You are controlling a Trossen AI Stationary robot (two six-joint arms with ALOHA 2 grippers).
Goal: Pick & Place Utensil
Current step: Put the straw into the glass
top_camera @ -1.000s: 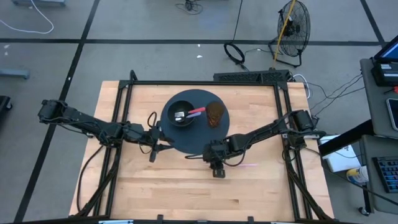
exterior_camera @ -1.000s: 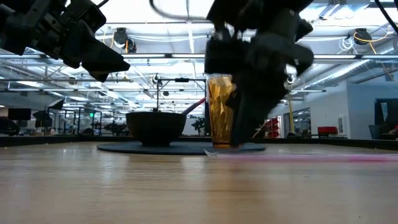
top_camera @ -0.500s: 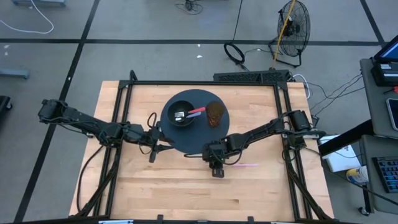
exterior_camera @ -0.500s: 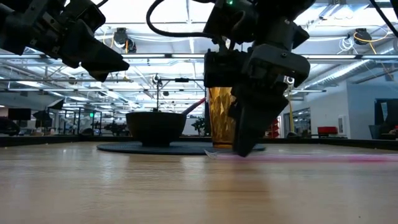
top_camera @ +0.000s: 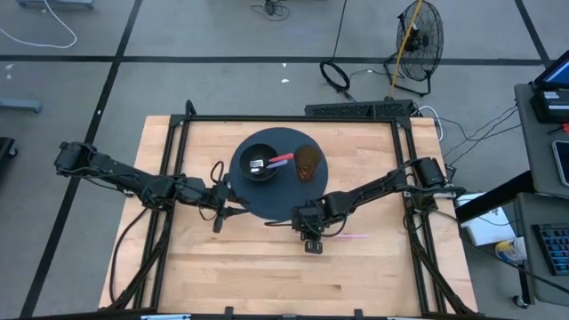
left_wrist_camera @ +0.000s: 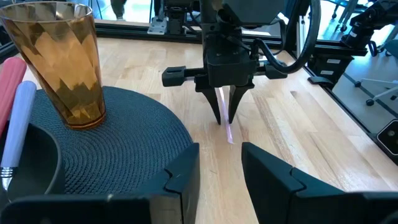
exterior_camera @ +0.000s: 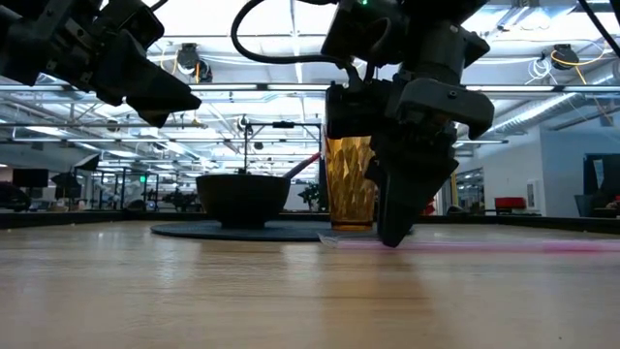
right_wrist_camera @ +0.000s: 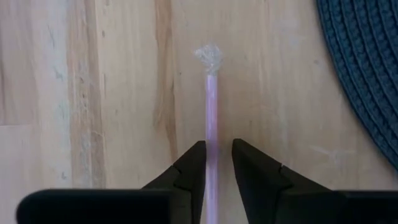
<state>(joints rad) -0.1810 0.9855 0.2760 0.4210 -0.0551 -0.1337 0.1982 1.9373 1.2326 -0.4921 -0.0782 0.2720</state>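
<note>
Down at the wooden table [top_camera: 222, 267], the right gripper [right_wrist_camera: 215, 163] points straight at the boards, its narrowly parted fingers straddling a thin pink plastic straw [right_wrist_camera: 211, 118] lying flat just near of the round dark woven placemat [top_camera: 267, 200]. Left gripper [left_wrist_camera: 219, 163] hovers open beside the mat's left edge, facing the right gripper.

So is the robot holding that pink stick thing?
Not clearly: the right gripper straddles the pink straw near one end, on the table. The left gripper holds nothing.
</note>
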